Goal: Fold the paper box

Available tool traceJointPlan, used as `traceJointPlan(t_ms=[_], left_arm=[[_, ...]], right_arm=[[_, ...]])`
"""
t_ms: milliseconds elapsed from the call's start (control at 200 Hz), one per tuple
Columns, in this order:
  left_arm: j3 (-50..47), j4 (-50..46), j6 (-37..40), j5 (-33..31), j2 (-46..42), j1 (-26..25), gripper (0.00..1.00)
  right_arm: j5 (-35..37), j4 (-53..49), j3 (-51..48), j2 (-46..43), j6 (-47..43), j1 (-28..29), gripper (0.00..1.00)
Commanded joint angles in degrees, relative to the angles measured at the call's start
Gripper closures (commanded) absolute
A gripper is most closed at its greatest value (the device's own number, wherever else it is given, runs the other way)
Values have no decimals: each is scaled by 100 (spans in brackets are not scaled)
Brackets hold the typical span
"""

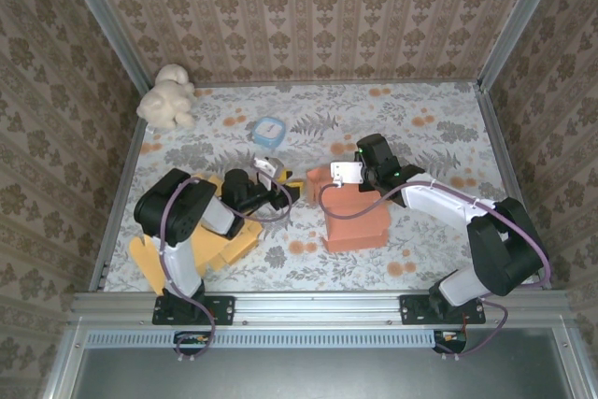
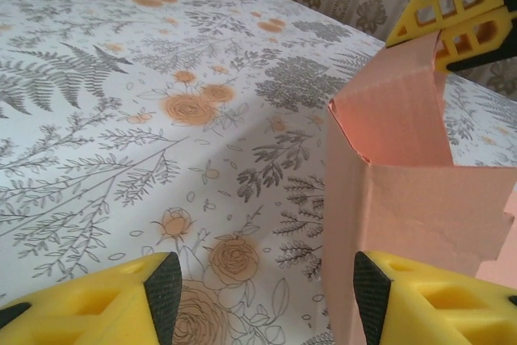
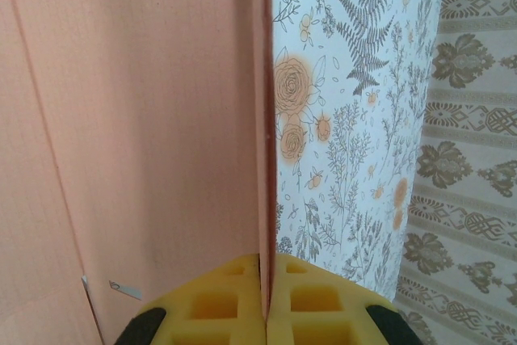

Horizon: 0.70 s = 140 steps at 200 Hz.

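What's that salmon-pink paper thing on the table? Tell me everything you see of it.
The paper box is salmon-pink card, creased, half folded. It rests on the flowered table with one wall and flap raised. The right arm's jaws are shut on that flap's edge; the left arm's open jaws sit close beside a wall.

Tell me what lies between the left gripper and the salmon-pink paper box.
Just bare floral tablecloth separates the left gripper from the salmon-pink paper box, per the left wrist view.
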Motion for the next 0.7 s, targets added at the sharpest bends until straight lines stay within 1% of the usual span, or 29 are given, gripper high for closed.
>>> traceJointPlan(t_ms=[0, 120, 195, 325, 480, 695], left_arm=[[103, 142, 99, 538, 81, -30, 38], [151, 148, -80, 830, 174, 71, 33], [223, 146, -220, 1049, 246, 108, 27], [338, 146, -342, 1233, 332, 53, 26], [400, 144, -308, 1240, 350, -140, 25], [504, 133, -281, 844, 523, -259, 25]], right_arm=[[-35, -89, 115, 55, 16, -23, 100], [-52, -53, 77, 63, -1, -22, 100], [-61, -28, 49, 62, -6, -26, 100], [-71, 34, -25, 51, -14, -26, 100], [-65, 38, -25, 47, -16, -30, 100], [-105, 62, -56, 20, 19, -30, 100]])
